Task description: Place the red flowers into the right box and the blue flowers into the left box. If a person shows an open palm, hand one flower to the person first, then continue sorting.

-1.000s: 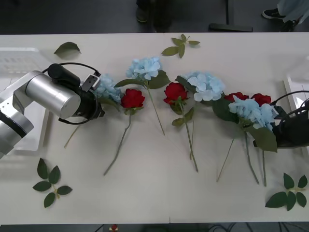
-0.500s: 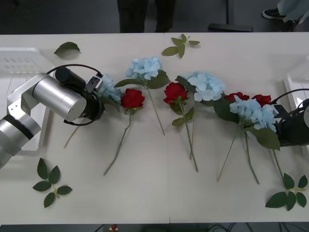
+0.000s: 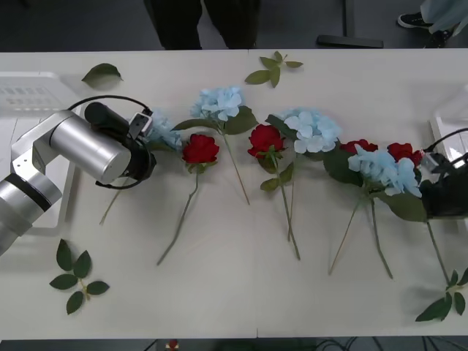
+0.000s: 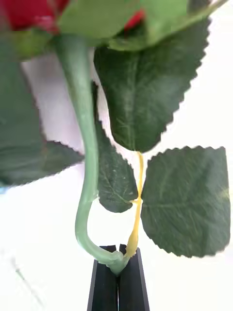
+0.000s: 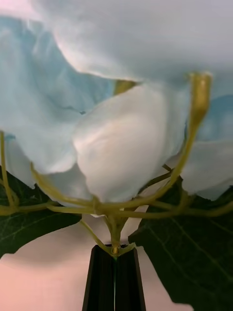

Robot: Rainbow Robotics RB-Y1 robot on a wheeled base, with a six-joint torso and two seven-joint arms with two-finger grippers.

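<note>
My left gripper (image 5: 115, 252) has its black fingers pinching the thin stalks just under a pale-blue hydrangea (image 3: 159, 131) at the desk's (image 3: 219, 292) left side, beside the left box (image 3: 29, 95). My right gripper (image 4: 118, 265) pinches a red rose's stem (image 4: 82, 160) near the desk's right edge, its bloom (image 3: 404, 152) lying behind another blue hydrangea (image 3: 384, 170).
</note>
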